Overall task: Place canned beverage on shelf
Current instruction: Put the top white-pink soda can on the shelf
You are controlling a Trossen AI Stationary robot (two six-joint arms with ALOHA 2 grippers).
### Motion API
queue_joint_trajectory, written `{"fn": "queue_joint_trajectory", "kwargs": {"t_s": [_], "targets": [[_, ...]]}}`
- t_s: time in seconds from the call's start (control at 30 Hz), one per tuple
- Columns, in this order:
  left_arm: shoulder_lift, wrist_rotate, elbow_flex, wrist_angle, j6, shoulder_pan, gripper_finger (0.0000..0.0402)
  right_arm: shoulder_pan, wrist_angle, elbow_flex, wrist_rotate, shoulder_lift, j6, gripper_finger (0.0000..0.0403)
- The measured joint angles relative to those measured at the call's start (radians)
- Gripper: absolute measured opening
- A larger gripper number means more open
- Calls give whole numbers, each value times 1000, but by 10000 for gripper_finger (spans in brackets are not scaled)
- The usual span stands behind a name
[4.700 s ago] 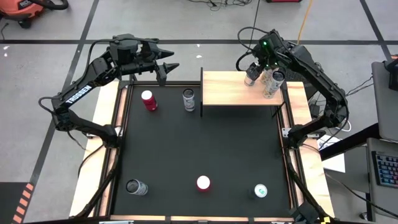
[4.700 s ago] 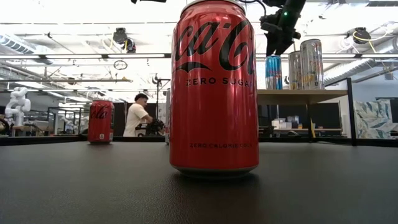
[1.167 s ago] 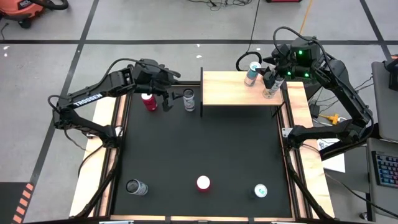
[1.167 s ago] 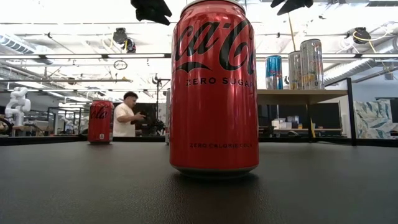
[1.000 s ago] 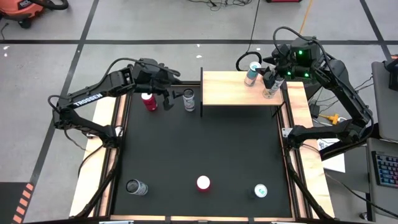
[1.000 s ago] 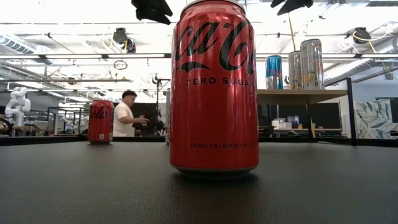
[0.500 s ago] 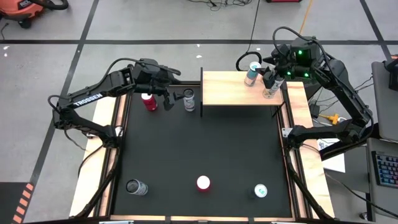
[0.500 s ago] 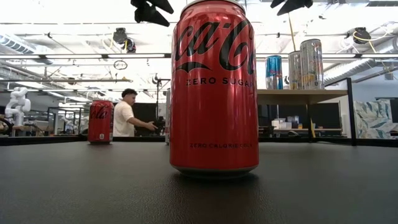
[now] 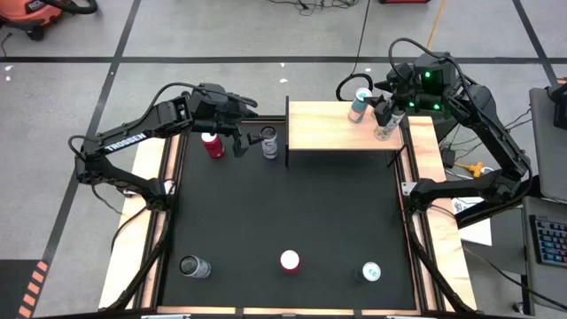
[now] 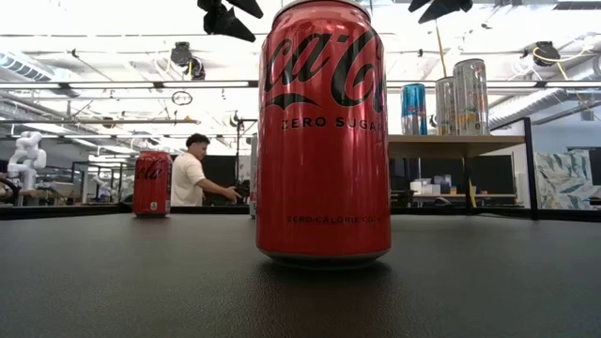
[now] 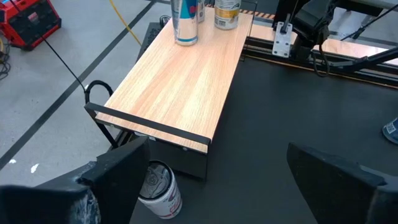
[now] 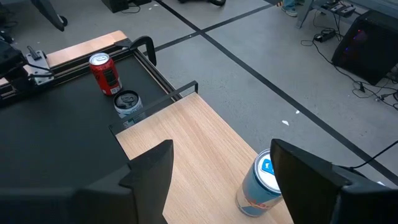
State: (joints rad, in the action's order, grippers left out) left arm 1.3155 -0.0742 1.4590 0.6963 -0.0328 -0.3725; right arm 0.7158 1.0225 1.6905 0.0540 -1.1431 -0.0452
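**Left jaws spread wide above the grey can by the shelf's end**

Over the last second we see the left gripper [image 9: 241, 142] open its jaws from nearly closed to wide, while it hovers near the table's far edge between the red can [image 9: 212, 143] and the grey can [image 9: 268, 142]; we judge it is readying a grasp, probably on the grey can, which stands on the table [image 9: 292, 213] just beside the shelf [image 9: 337, 128], not yet on it. The right gripper [image 9: 383, 111] has not moved and waits over the shelf's far right corner, jaws partly spread and empty, near the blue can [image 9: 358, 105] already standing there. In the low view a large red can [image 10: 324, 131] blocks the grey can, and the left wrist view shows only the grey can's top between its fingers.
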Motion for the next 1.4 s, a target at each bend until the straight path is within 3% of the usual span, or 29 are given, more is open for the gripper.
{"fn": "queue_joint_trajectory", "kwargs": {"t_s": [0.87,1.4], "targets": [[10,33,0,-34,17,0,379,0,-1,0,0,-4,0,251],[253,173,0,1,-81,-10,379,0,0,0,0,-18,0,251]]}}
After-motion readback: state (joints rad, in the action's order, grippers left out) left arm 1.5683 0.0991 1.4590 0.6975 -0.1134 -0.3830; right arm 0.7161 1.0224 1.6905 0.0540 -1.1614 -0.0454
